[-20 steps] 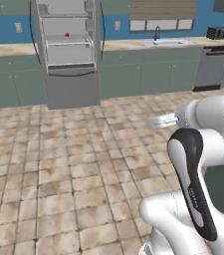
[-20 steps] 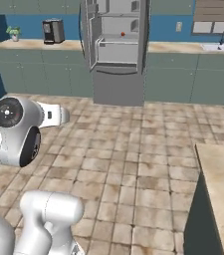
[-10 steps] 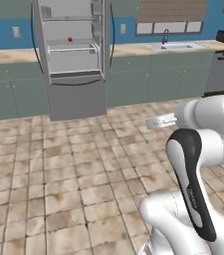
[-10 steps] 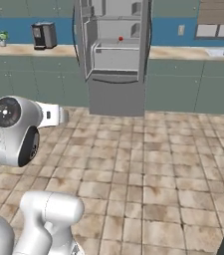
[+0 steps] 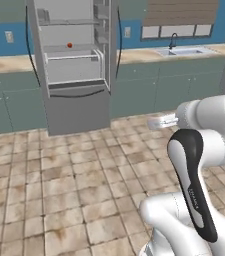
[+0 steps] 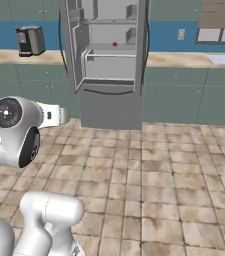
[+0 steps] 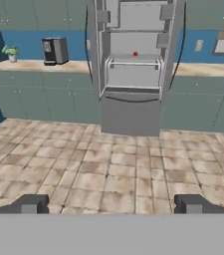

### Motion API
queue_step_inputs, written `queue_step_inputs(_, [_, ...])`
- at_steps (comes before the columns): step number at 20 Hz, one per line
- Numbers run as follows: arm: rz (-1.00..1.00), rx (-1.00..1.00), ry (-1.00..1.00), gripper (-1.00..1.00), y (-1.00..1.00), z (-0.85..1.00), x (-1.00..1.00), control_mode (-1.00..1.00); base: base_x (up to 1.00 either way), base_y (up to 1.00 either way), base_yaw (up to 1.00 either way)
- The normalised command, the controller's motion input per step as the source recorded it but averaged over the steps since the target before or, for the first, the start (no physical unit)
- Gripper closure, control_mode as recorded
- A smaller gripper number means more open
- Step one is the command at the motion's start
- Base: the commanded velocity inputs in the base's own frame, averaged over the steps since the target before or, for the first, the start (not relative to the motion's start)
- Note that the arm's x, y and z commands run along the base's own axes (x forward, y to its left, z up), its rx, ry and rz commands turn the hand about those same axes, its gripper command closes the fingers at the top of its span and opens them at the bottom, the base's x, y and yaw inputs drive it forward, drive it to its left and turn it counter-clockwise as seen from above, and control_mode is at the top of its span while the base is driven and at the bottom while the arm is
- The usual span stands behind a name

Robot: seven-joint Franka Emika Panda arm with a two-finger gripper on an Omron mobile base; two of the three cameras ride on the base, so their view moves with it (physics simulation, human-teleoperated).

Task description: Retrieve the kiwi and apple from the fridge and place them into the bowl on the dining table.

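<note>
I see the fridge (image 5: 71, 65) ahead across the tiled floor (image 5: 59, 190), doors swung wide, set into the teal wall cabinets (image 6: 184, 95). My gripper (image 7: 111, 205) hangs released, holding nothing, well short of it. The apple (image 7: 135, 54) sits on a middle shelf inside.

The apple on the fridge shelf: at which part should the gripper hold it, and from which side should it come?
Probably across the widest middle of the apple, coming straight in from the open front of the fridge. The fruit looks small and round, so no side is special, but shelves lie above and below it and walls beside it. The gripper is open and far away across the floor.
</note>
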Motion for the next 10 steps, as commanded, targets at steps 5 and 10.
queue_step_inputs(5, [0.0, 0.0, 0.0, -1.0, 0.0, 0.0, 0.0, 1.0, 1.0, 0.23, -0.03])
queue_step_inputs(10, [0.0, 0.0, 0.0, -1.0, 0.0, 0.0, 0.0, 1.0, 1.0, 0.23, -0.04])
